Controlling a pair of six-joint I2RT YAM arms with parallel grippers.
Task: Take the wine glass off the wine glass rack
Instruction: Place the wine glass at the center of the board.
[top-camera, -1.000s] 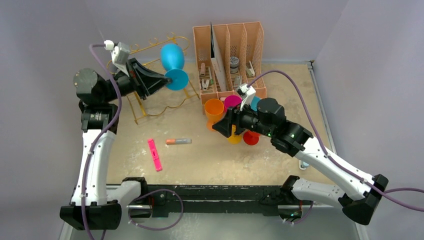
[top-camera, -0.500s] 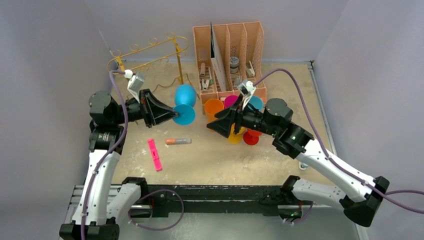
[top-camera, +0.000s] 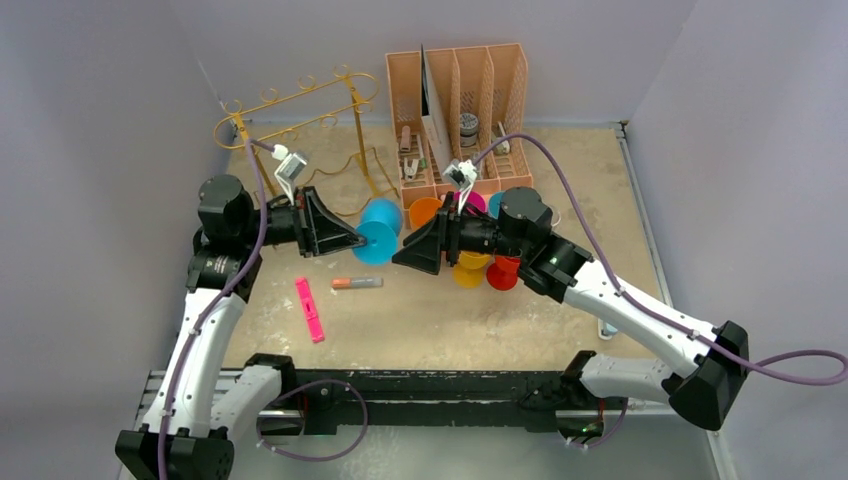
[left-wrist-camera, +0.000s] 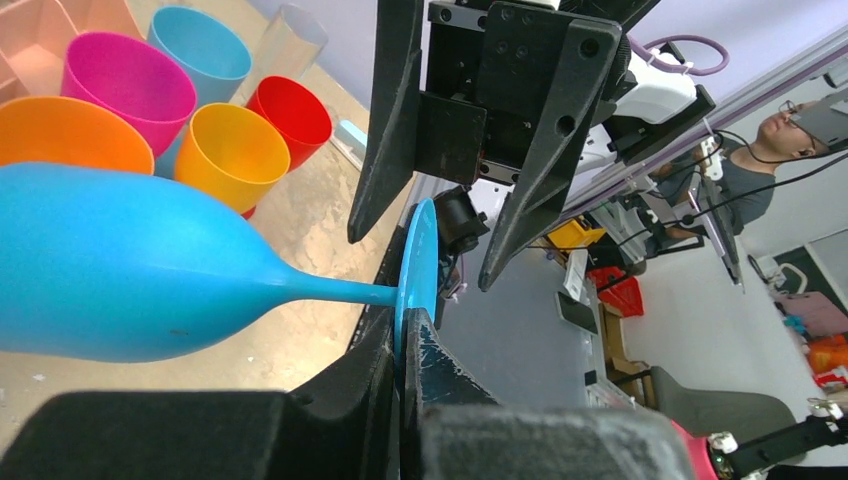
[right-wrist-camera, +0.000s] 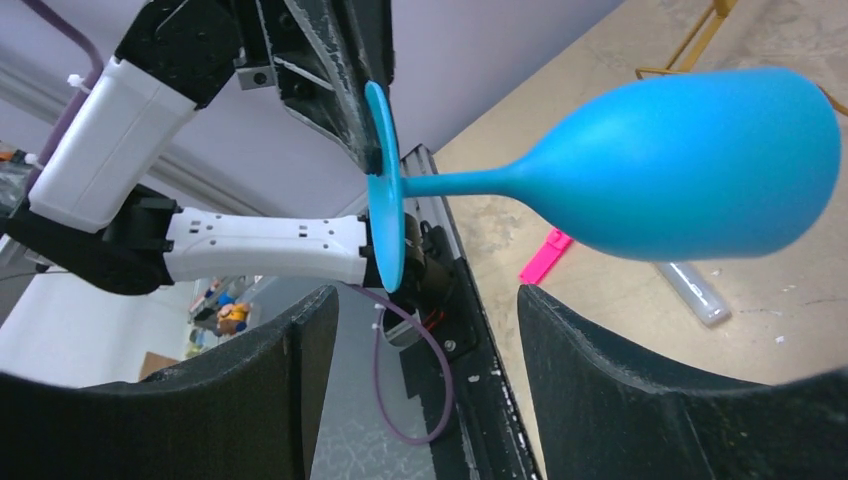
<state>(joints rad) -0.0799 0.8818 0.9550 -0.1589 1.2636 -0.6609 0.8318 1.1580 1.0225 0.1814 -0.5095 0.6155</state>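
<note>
The blue wine glass (top-camera: 382, 218) hangs upside down at a slant in the air over the table's middle, clear of the gold wire wine glass rack (top-camera: 290, 98) at the back left. My left gripper (top-camera: 358, 240) is shut on the edge of its flat foot (left-wrist-camera: 418, 250), with the bowl (left-wrist-camera: 110, 270) pointing away. My right gripper (top-camera: 400, 258) faces it from the right, open, its fingertips just short of the foot without touching. In the right wrist view the wine glass (right-wrist-camera: 690, 170) hangs ahead of the right gripper (right-wrist-camera: 425, 300), with nothing between its fingers.
A peach desk organiser (top-camera: 460, 100) stands at the back. Several coloured cups (top-camera: 470, 272) cluster under the right arm, an orange one (top-camera: 425, 210) beside the glass. A pink highlighter (top-camera: 309, 309) and a pen (top-camera: 357, 283) lie on the table in front.
My left arm has carried the glass off the rack, forward and right to the table's middle. My right gripper has moved left toward the glass's foot.
</note>
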